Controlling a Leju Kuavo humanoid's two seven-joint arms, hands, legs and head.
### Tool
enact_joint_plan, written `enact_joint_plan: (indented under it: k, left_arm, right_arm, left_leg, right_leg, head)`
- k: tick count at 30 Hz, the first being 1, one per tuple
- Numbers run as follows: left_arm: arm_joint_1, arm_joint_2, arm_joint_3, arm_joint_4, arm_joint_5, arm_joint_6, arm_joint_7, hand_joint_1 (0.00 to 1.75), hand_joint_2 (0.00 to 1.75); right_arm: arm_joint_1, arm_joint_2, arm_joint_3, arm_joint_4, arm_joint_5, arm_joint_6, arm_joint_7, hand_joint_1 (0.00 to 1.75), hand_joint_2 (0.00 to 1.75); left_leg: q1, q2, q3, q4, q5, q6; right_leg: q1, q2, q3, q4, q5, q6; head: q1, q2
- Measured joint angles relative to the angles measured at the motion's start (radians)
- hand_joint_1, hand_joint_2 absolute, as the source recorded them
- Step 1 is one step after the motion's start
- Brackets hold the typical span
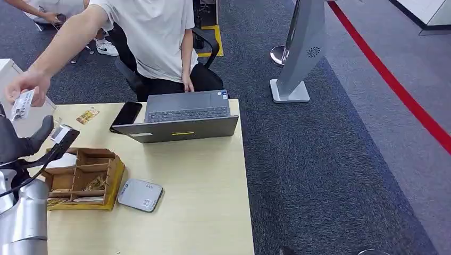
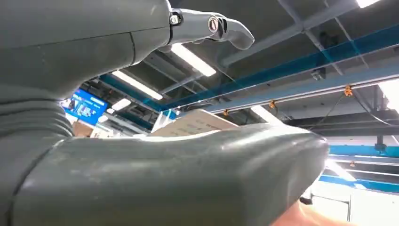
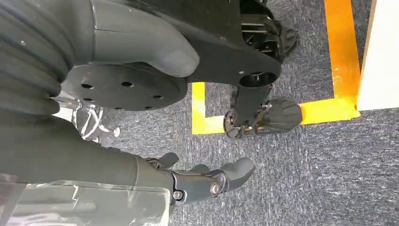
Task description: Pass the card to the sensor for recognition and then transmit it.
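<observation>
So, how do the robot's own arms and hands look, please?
The left arm is silver metal with a thin black cable along it. The left hand is dark grey. In the wrist views, the right hand has a ribbed grey cover, a thick grey thumb and darker fingers with small round screws.

The white card [image 1: 21,104] is held tilted in a person's hand [image 1: 26,85] above the table's far left corner, well apart from the flat grey sensor [image 1: 140,194] lying beside the wooden box [image 1: 111,180].

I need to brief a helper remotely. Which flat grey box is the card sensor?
On the wooden table, find the open laptop. In front of it, beside the yellow compartment box, lies the card sensor: a flat grey slab with rounded corners, the only closed item there.
</observation>
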State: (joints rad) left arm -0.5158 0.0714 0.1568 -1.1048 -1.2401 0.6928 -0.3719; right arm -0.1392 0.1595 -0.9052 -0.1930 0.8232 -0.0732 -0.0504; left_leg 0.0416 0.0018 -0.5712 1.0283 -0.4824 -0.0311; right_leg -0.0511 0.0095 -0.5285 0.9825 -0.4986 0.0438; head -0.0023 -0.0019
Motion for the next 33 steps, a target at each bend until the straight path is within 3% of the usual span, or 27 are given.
enact_joint_plan:
  k: [12,33]
  left_arm:
    - [-0.001,-0.042,0.037,-0.001,-0.053,0.0,-0.008,0.0,1.75]
    - [-0.025,-0.072,0.061,0.008,-0.026,0.0,-0.006,0.0,1.75]
  right_arm:
    - [0.001,0.0,-0.001,0.0,0.009,-0.004,0.0,0.0,1.75]
    - [0.0,0.0,-0.018,0.0,0.01,-0.006,0.003,0.0,1.75]
  left_leg:
    - [0.0,0.0,0.0,0.0,0.0,0.0]
    - [0.0,0.0,0.0,0.0,0.0,0.0]
  right_leg:
    - [0.0,0.0,0.0,0.0,0.0,0.0]
    - [0.0,0.0,0.0,0.0,0.0,0.0]
  head:
    - [0.0,0.0]
    - [0.0,0.0]
